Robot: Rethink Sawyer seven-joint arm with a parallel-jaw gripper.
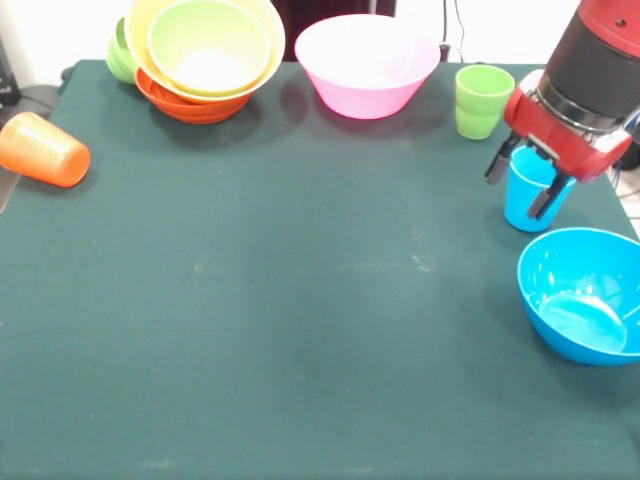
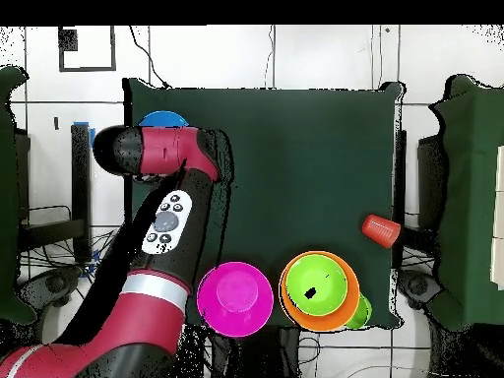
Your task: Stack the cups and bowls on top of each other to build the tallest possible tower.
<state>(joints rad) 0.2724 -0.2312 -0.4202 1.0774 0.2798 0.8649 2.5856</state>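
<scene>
My gripper (image 1: 522,182) hangs at the table's right side, open, its two fingers both outside the upright light blue cup (image 1: 530,205). A lime green cup (image 1: 482,100) stands just behind it. An orange cup (image 1: 45,150) (image 2: 380,229) lies on its side at the far left. A pile of bowls (image 1: 205,55) (image 2: 320,288) at the back left has a red-orange bowl (image 1: 190,105) lowest, then a wide orange-yellow one with a lime green bowl inside. The pink bowl (image 1: 365,65) (image 2: 234,298) and the blue bowl (image 1: 585,295) (image 2: 162,120) stand alone.
A small green cup (image 1: 120,55) (image 2: 360,310) leans behind the pile of bowls. In the overhead view the red arm (image 2: 157,226) covers the gripper and both right-hand cups. The dark green table cloth (image 1: 300,300) reaches every edge.
</scene>
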